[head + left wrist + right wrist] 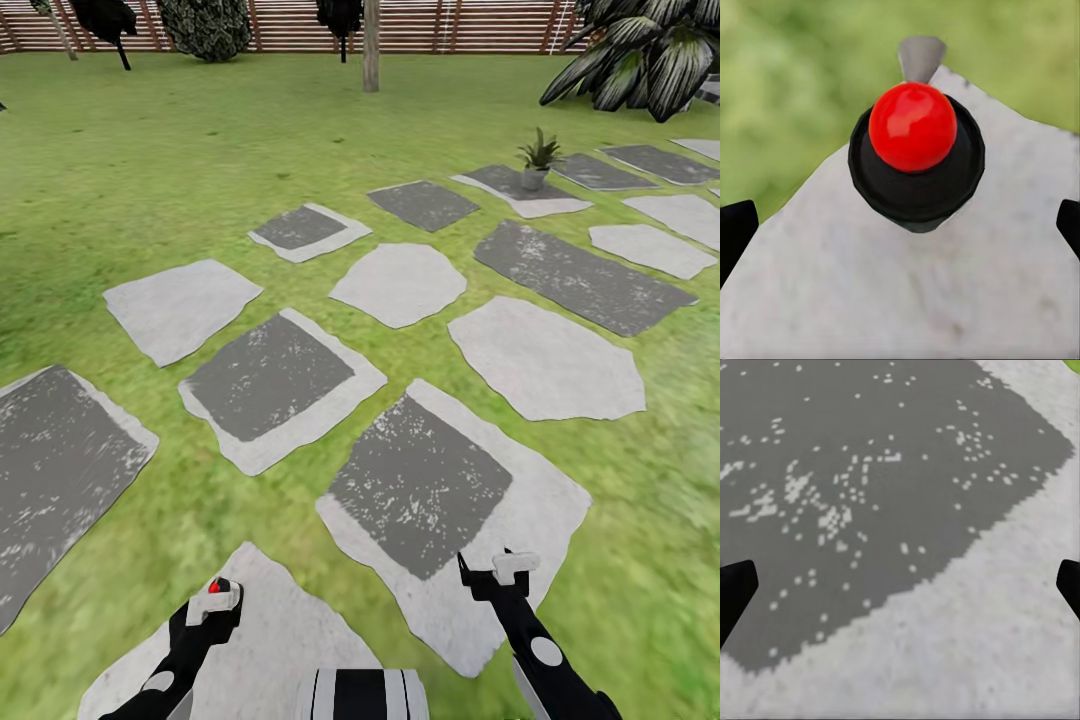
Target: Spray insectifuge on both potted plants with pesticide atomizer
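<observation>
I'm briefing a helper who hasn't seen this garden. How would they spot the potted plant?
Start at the brown slat fence across the lawn's far side, then look down to the stepping slabs. The potted plant stands on a far dark slab at the right: small, spiky-leaved, in a grey pot, dwarfed by the big bush behind it.

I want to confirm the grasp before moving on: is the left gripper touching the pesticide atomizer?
No. In the head view the pesticide atomizer sits at the left gripper. In the left wrist view a gap shows between the bottle and each finger tip at the edges.
</observation>
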